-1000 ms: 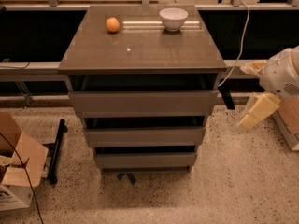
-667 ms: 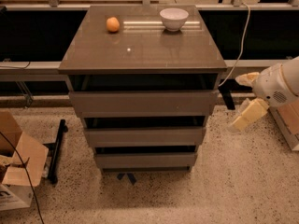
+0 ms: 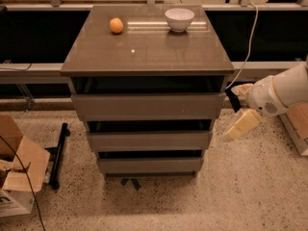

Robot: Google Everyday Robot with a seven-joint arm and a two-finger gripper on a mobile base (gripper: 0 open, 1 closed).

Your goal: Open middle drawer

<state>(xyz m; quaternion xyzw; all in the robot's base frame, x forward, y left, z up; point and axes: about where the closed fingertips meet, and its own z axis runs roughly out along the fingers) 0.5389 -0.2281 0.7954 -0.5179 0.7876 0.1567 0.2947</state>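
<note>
The gripper (image 3: pixel 234 111) hangs in the air just beside the right side of the drawer cabinet (image 3: pixel 144 52), about level with the gap between the top drawer (image 3: pixel 147 106) and the middle drawer (image 3: pixel 149 141). Its two pale fingers are spread wide apart and hold nothing. I think it is moving left and down, open, so it can reach in and catch the edge of the drawer front, because the fronts are flat and have no handles. The middle drawer sits in the centre of the stack and looks shut, with a dark gap above it. The bottom drawer (image 3: pixel 149 165) sits under it, close to the floor. On the shiny brown top, an orange (image 3: pixel 116 25) and a white bowl (image 3: pixel 179 19) sit near the back, so they are out of the way. The floor (image 3: pixel 240 196) is pale with little dark specks. A cardboard box (image 3: pixel 19 162) and a black bar (image 3: pixel 57 153) lie on the left. A white cable (image 3: pixel 248 42) hangs down on the right.
</note>
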